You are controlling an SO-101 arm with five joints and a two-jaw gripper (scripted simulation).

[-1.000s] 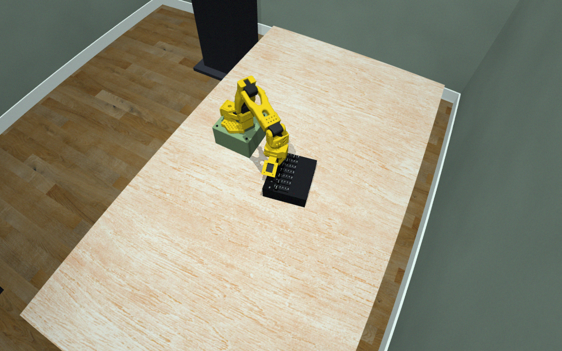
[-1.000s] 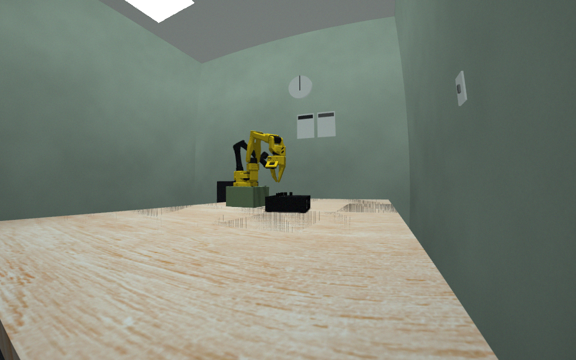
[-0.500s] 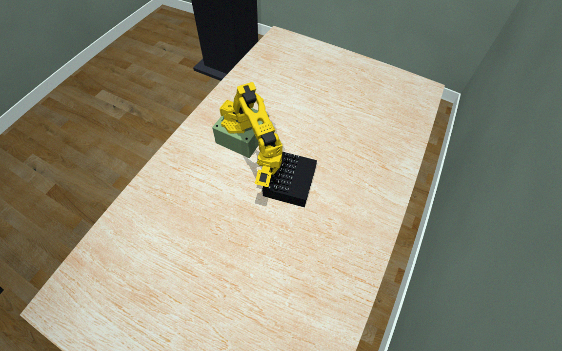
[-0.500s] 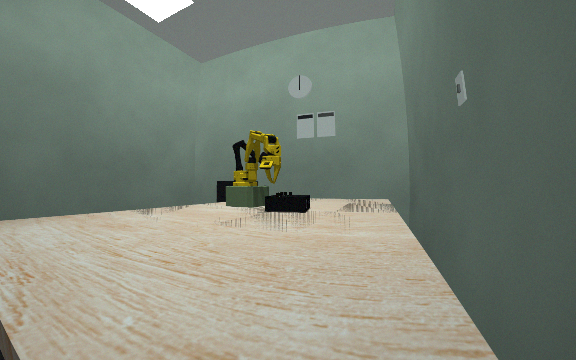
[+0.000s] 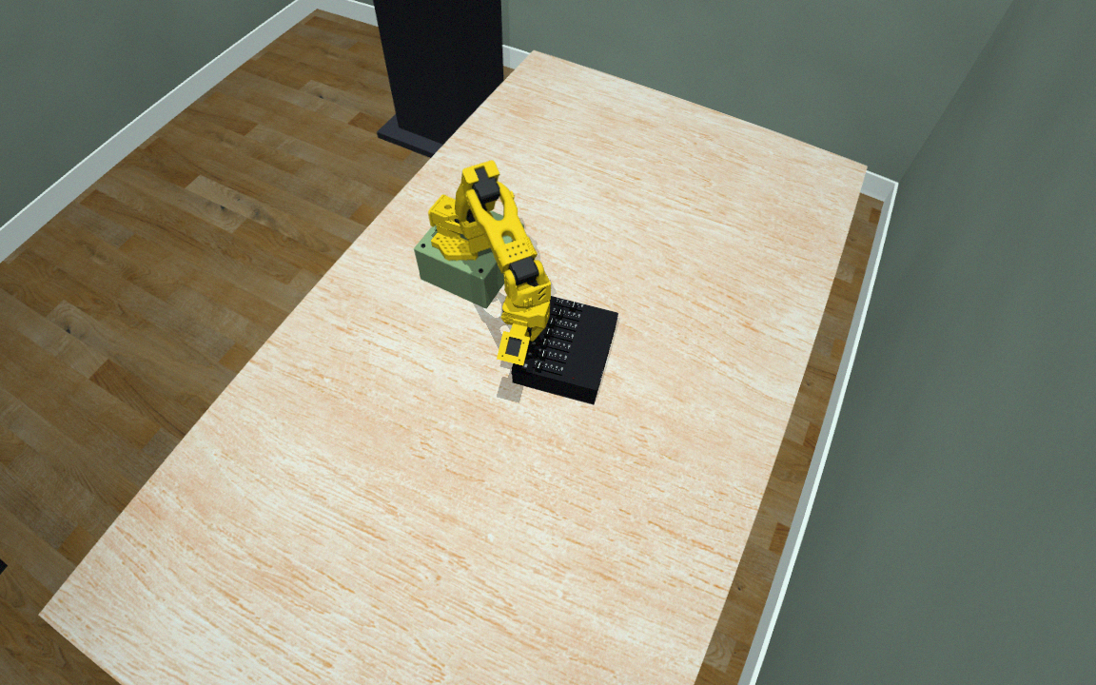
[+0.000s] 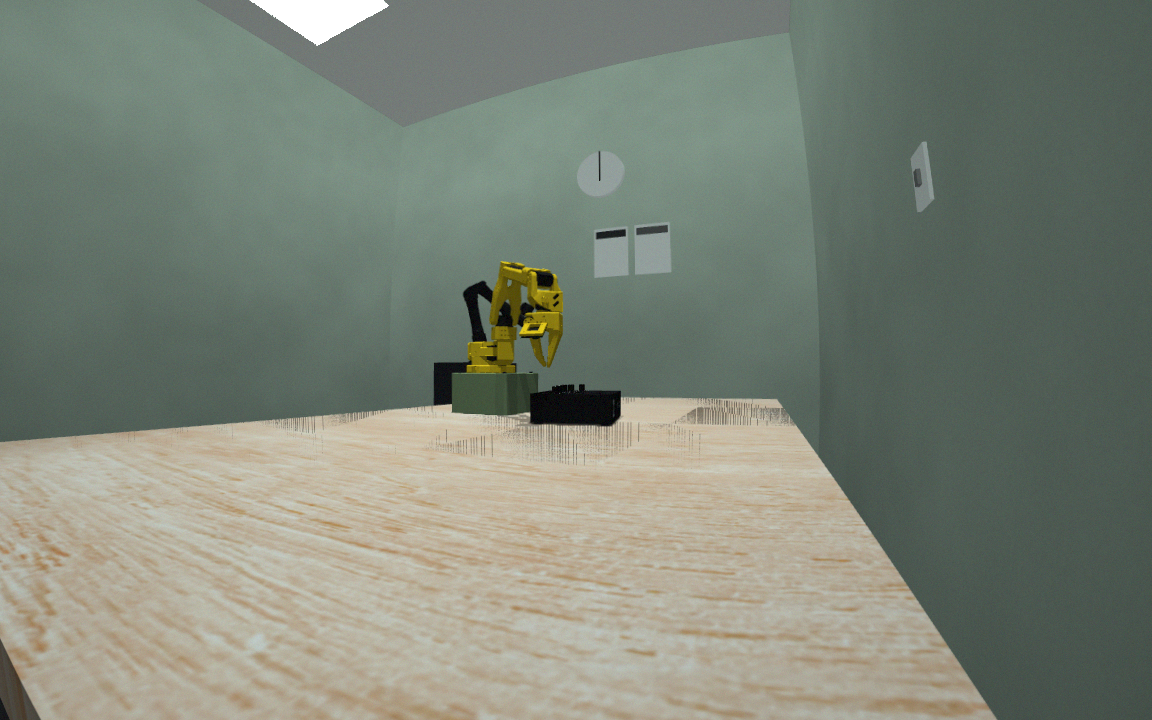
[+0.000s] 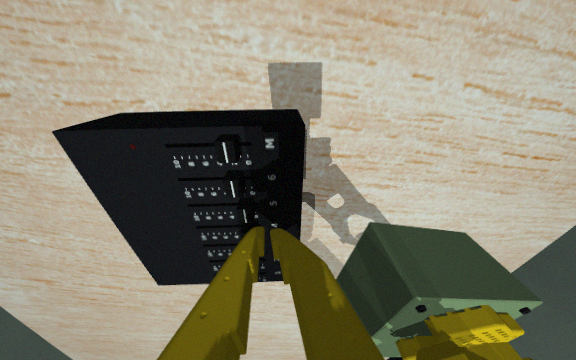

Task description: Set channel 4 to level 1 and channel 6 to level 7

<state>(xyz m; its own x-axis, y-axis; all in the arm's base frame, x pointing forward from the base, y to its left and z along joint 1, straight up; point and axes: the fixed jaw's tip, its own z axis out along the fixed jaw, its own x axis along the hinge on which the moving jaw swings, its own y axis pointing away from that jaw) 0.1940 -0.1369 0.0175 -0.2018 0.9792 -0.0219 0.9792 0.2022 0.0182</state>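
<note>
A: Where is your lighting desk (image 5: 593, 349) (image 6: 576, 408) (image 7: 118, 190) sitting?
B: It's resting on your pale wooden table (image 5: 450, 511) (image 6: 473, 555) (image 7: 443, 100), near and to the right of the green block (image 5: 454, 277) (image 6: 492, 394) (image 7: 433, 265) in your exterior view.
A: What are your jaws doing?
B: Your gripper (image 5: 526, 327) (image 6: 548, 364) (image 7: 267, 231) is hovering above the desk, its jaws sitting closed together.
A: How are the faders standing?
B: In your wrist view, the channel 6 fader (image 7: 234, 188) is standing around 3, so it's falling short of 7. A finger is hiding channel 4's handle, so you can't be reading its level.
A: And farther off?
B: Your yellow arm (image 5: 507, 234) (image 6: 508, 291) (image 7: 473, 330) is rising from the block; on the far wall, 2 sheets (image 6: 610, 255) are hanging below a round clock (image 6: 591, 170).
</note>
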